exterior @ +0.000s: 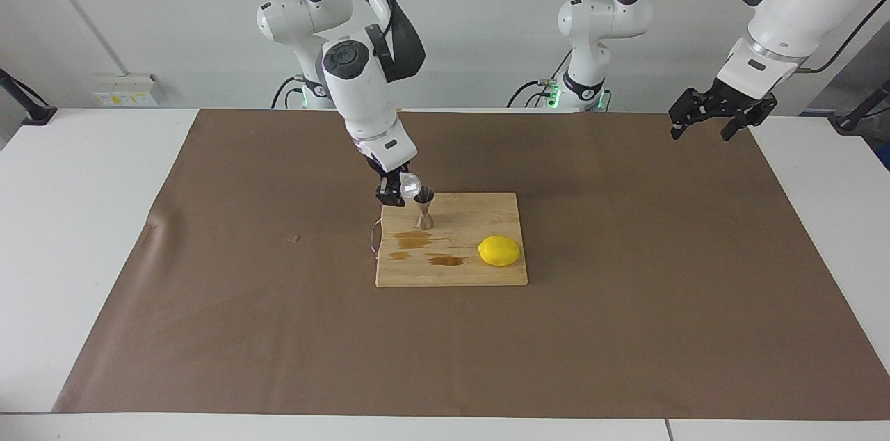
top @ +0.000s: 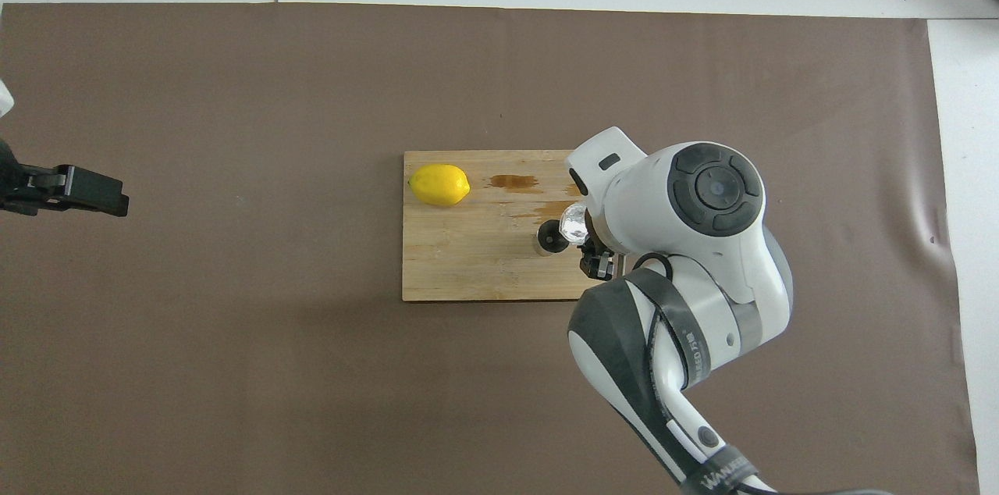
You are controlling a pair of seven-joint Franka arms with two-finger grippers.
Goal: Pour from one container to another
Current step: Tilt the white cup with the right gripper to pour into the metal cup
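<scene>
Seen from overhead, the right arm's own wrist hides most of the right gripper [exterior: 396,192] and part of the knobbly glass cup [exterior: 409,184] clamped in it, tipped against the rim of the steel jigger [exterior: 423,209]. Neither vessel's contents can be made out. The jigger stands upright on the wooden board [exterior: 487,274], nearer the robots than the brown stains [exterior: 411,239] and lemon [exterior: 499,250]. The left gripper [exterior: 719,117] waits, fingers spread wide and empty, over the left arm's end of the table.
</scene>
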